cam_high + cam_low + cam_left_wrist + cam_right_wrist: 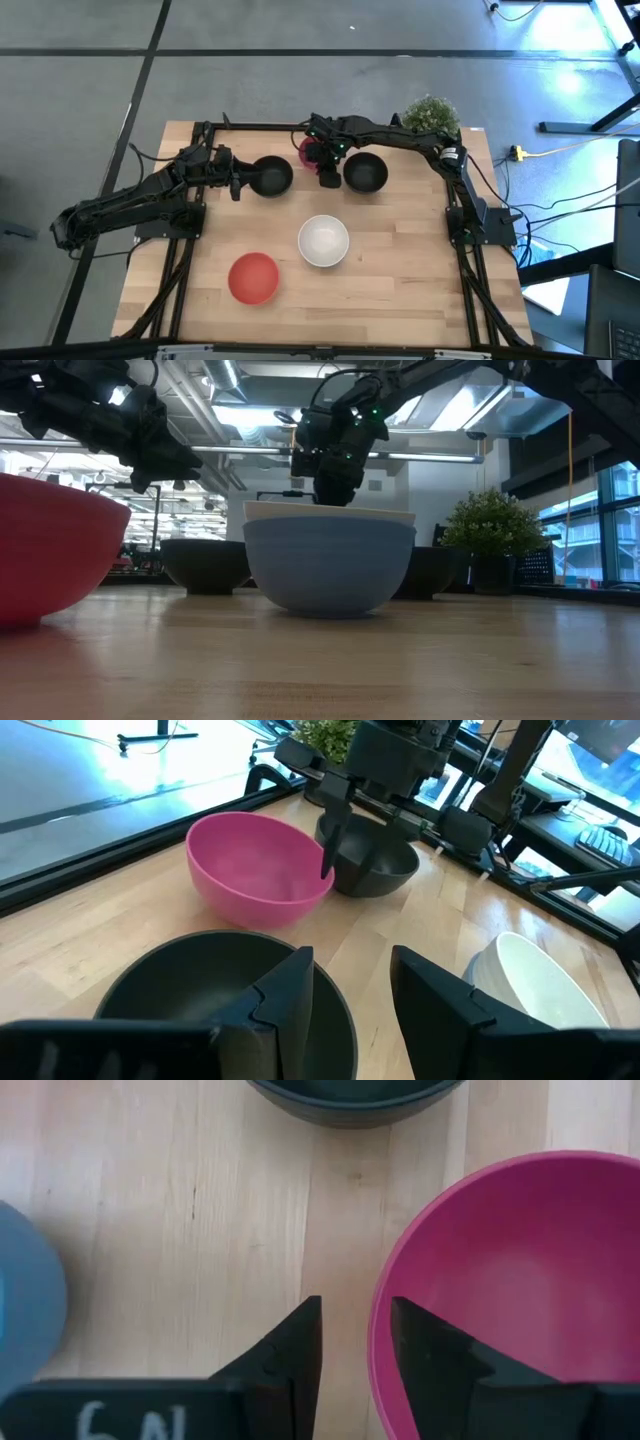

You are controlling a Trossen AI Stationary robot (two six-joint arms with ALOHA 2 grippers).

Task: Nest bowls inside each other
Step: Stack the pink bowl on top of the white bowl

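A magenta-pink bowl [307, 149] sits at the far middle of the table, with my right gripper [327, 172] part open at its rim. Black bowls stand on either side of it, one on the left [270, 177] and one on the right [366, 172]. My left gripper [350, 985] hangs open above the left black bowl's [200, 990] edge, touching nothing. A white bowl [323, 240] sits nested in a blue bowl [330, 565] at mid-table. A red bowl [253, 277] rests on its base nearer the front. My right gripper has the pink bowl's rim [378, 1330] between its two fingers, one finger [435, 1365] inside the bowl and the other outside. The fingers come steeply from above, on the side of the bowl toward the white bowl. The bowl is level; whether its underside is clear of the table, I cannot tell.
A small green potted plant [432, 112] stands at the far right corner. Black frame bars [260, 126] run along the table's far edge and sides. Bare wood lies between the red bowl and the right edge [420, 280].
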